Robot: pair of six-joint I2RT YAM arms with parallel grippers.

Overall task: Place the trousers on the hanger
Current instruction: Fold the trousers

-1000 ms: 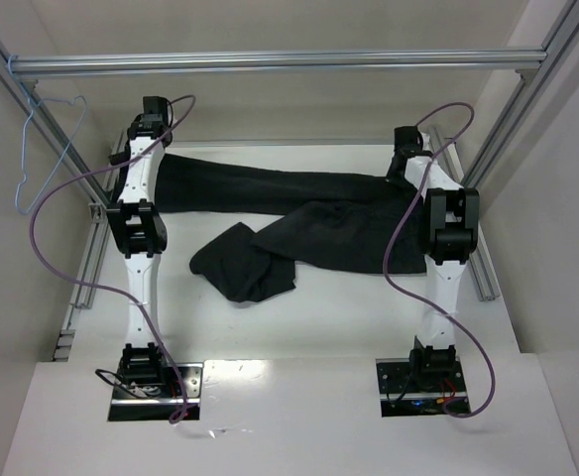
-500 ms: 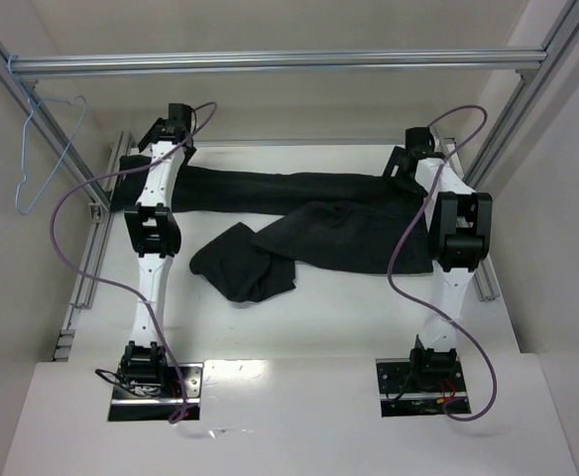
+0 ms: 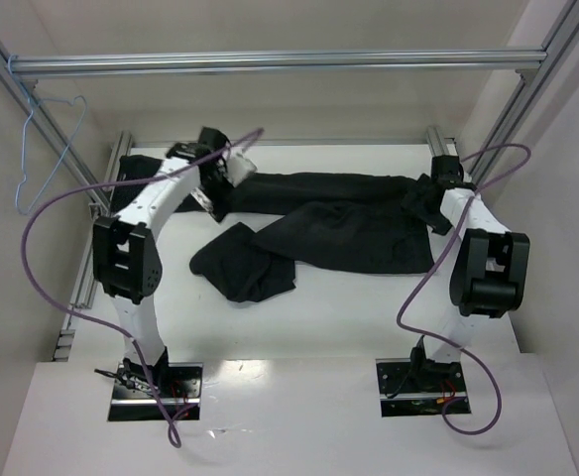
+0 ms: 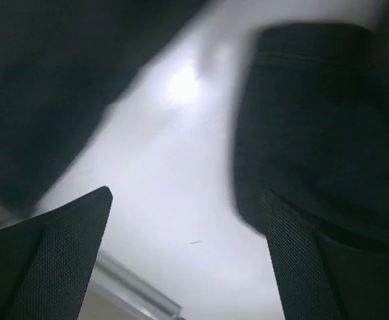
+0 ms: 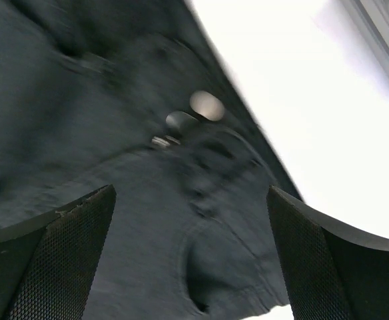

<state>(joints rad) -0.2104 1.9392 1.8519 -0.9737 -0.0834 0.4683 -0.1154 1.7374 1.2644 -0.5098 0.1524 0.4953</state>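
The black trousers [image 3: 339,228] lie crumpled across the white table [image 3: 349,317], one leg stretched along the far side and the other bunched toward the middle. The light-blue wire hanger [image 3: 54,169] hangs from the frame at the far left, apart from both arms. My left gripper [image 3: 213,198] hovers open over the far leg. In the left wrist view my left gripper [image 4: 186,193] has bare table [image 4: 174,167] in its gap and trousers [image 4: 314,120] on either side. My right gripper [image 3: 430,203] stands open, nothing held, just above the trousers [image 5: 114,167] by their metal button [image 5: 206,105].
A silver aluminium crossbar [image 3: 270,61] spans the back, with slanted frame bars at the left [image 3: 2,59] and right [image 3: 527,99]. A rail [image 3: 91,258] runs along the table's left edge. Purple cables [image 3: 32,228] loop off both arms.
Both grippers have opened and let go of the trousers. The left arm swung right and nearer, off the far-left corner. The right arm drew back toward the right edge.
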